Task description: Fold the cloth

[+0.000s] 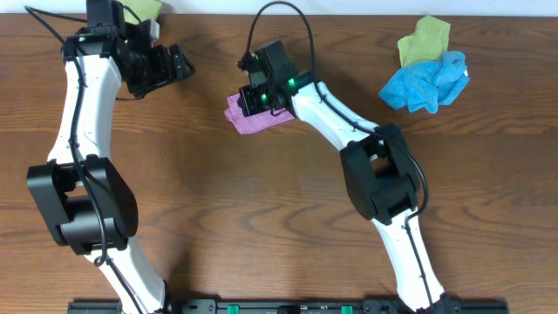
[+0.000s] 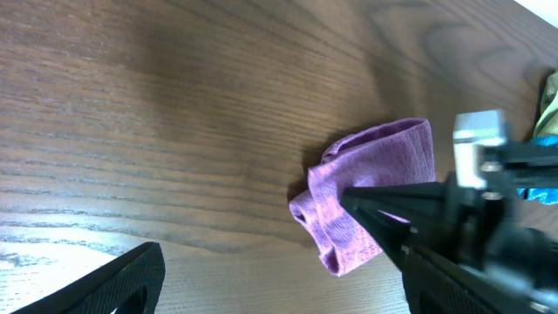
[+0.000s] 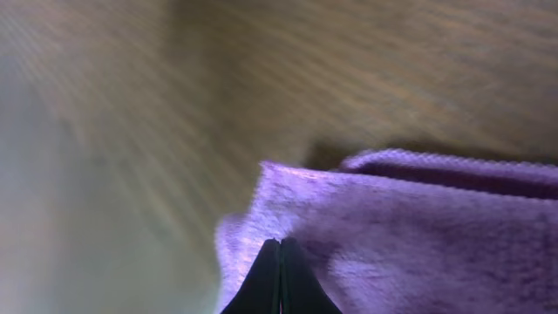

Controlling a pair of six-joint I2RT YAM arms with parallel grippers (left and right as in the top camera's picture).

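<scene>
Closest, right wrist view, blurry: right gripper [image 3: 280, 249] clenched, fingertips pressed together w/ no gap, tips against the mauve cloth [image 3: 418, 235]. Can't tell whether any fabric is nipped between them.

Left wrist view adds what that one lacks: cloth lies folded on the wood table [image 2: 174, 113], w/ the right gripper's dark tip over its middle.

Overhead only: left gripper [image 1: 174, 68] released, jaws wide, holding nothing, well apart to the cloth's left. Far right, a blue cloth [image 1: 427, 83] touches a yellow-green cloth [image 1: 425, 39]. A second yellow-green cloth [image 1: 146, 10] sits at the far edge by the left arm.
</scene>
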